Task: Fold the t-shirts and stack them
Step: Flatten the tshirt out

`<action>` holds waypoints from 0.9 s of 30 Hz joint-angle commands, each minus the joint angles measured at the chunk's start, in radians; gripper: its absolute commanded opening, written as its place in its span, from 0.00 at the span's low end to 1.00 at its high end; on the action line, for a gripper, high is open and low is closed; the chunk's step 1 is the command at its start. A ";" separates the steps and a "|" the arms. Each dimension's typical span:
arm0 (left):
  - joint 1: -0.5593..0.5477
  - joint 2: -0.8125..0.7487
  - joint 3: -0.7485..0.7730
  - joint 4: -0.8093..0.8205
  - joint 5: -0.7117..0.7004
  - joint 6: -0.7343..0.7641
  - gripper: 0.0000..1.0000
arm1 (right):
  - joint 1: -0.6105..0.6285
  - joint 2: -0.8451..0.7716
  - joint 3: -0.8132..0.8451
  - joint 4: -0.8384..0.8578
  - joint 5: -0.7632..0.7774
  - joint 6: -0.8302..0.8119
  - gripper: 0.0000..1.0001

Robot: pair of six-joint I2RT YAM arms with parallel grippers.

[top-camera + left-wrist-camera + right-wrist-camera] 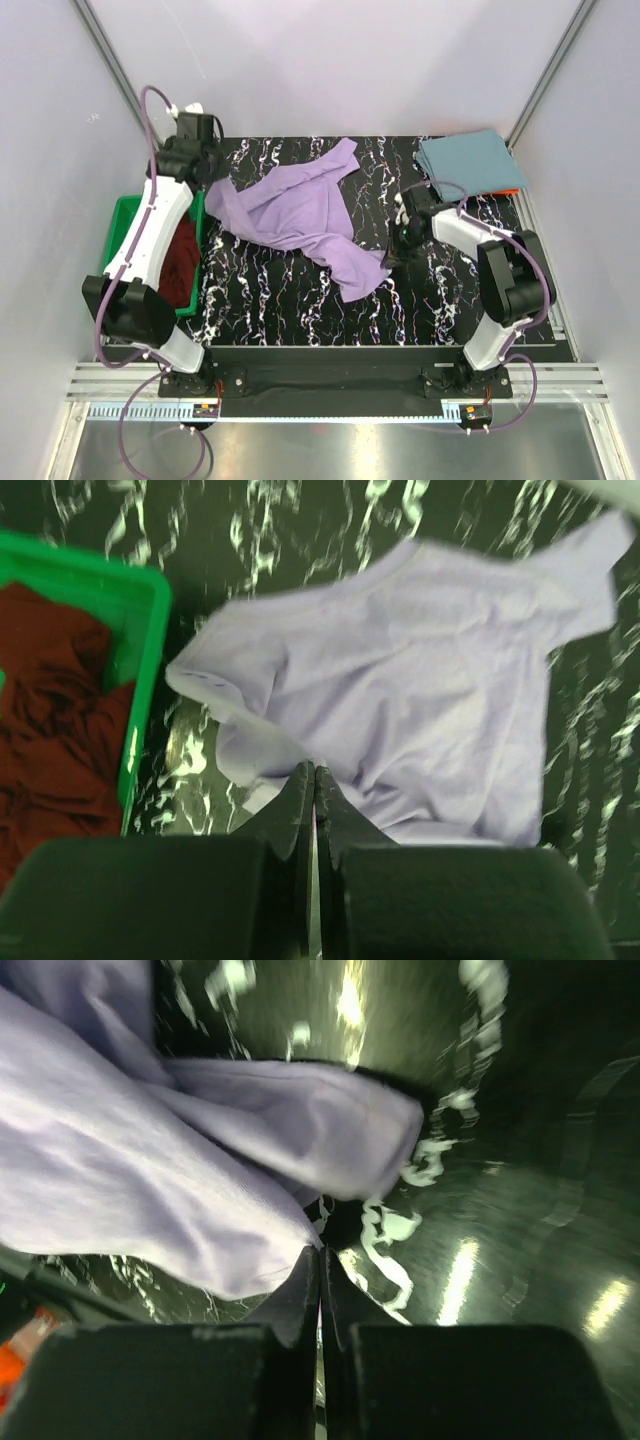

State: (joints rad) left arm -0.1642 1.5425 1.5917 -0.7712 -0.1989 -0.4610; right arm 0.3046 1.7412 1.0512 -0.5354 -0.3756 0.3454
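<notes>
Count: three t-shirts, one tray, two arms.

1. Lavender t-shirt (295, 215): unfolded and crumpled. It lies diagonally across the middle of the desk (450, 300), from near the far-left corner towards the near right. One sleeve or corner points at the far edge. The cloth is wrinkled, with loose folds along its length.
2. Teal-blue t-shirt (468, 162): folded into a flat rectangle at the far-right corner. An orange item (512, 190) shows just under its right edge; I cannot identify it.
3. Maroon t-shirt (180, 262): bunched in a heap inside the green tray (118, 225), which sits on the desk at its left edge. It is partly hidden by the left arm.

Left gripper (207, 180): at the far-left end of the lavender t-shirt. In the left wrist view the gripper (314, 770) has its fingers pressed together with no gap. The shirt's (420, 680) edge runs into the tips and appears pinched. The tray wall (150, 650) and maroon cloth (50, 710) are at the left of that view.

Right gripper (392, 255): at the near-right end of the same shirt. In the blurred right wrist view, the gripper (321, 1252) has its fingers closed tight. The lavender hem (120, 1180) meets the tips and looks held.
</notes>
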 commanded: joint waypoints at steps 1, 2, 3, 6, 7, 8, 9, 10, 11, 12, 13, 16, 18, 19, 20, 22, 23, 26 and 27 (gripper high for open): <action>0.029 0.030 0.227 -0.074 -0.072 0.002 0.00 | -0.009 -0.156 0.197 -0.144 0.216 -0.040 0.00; 0.037 0.051 0.335 -0.098 -0.098 0.004 0.00 | -0.009 -0.176 0.276 -0.211 0.284 -0.060 0.00; 0.049 0.060 0.379 -0.144 -0.111 0.007 0.00 | -0.009 -0.201 0.312 -0.244 0.318 -0.066 0.00; 0.072 0.074 0.479 -0.190 -0.131 0.010 0.00 | -0.009 -0.229 0.409 -0.342 0.423 -0.089 0.00; 0.089 0.067 0.479 -0.191 -0.126 0.010 0.00 | -0.009 -0.236 0.427 -0.369 0.443 -0.091 0.00; 0.094 0.061 0.475 -0.189 -0.113 0.010 0.00 | -0.007 -0.244 0.429 -0.374 0.475 -0.095 0.00; 0.098 0.053 0.450 -0.183 -0.103 0.010 0.00 | -0.009 -0.262 0.431 -0.380 0.486 -0.092 0.00; 0.103 0.039 0.433 -0.180 -0.097 0.009 0.00 | -0.009 -0.273 0.429 -0.389 0.494 -0.092 0.00; 0.104 0.033 0.412 -0.175 -0.086 0.008 0.00 | -0.009 -0.284 0.420 -0.400 0.495 -0.089 0.00; 0.109 0.024 0.368 -0.163 -0.083 0.008 0.00 | -0.009 -0.304 0.411 -0.403 0.497 -0.085 0.00; 0.111 0.009 0.338 -0.158 -0.079 0.010 0.00 | -0.007 -0.316 0.399 -0.411 0.492 -0.077 0.00; 0.126 -0.021 0.227 -0.134 -0.070 0.013 0.00 | -0.006 -0.367 0.307 -0.402 0.411 -0.049 0.00; 0.144 -0.045 0.171 -0.114 -0.059 0.019 0.00 | -0.002 -0.423 0.189 -0.367 0.308 -0.022 0.00; 0.149 -0.059 0.124 -0.106 -0.059 0.022 0.00 | 0.001 -0.440 0.103 -0.326 0.272 -0.008 0.00; 0.155 -0.067 0.094 -0.097 -0.054 0.027 0.00 | 0.013 -0.475 0.063 -0.302 0.195 0.019 0.02; 0.164 -0.073 0.057 -0.068 -0.040 0.028 0.00 | 0.019 -0.488 -0.040 -0.226 0.077 0.036 0.09; 0.185 -0.070 0.041 -0.065 -0.036 0.031 0.00 | 0.027 -0.479 -0.057 -0.215 0.037 0.046 0.15; 0.207 -0.056 0.033 -0.060 -0.036 0.044 0.00 | 0.060 -0.430 -0.073 -0.233 0.027 0.014 0.28; 0.218 -0.053 0.033 -0.060 -0.040 0.047 0.00 | 0.059 -0.419 -0.068 -0.241 0.035 0.009 0.32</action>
State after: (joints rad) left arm 0.0311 1.5318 1.6127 -0.9184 -0.2462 -0.4416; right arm 0.3519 1.3067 0.9653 -0.8349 -0.2504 0.3584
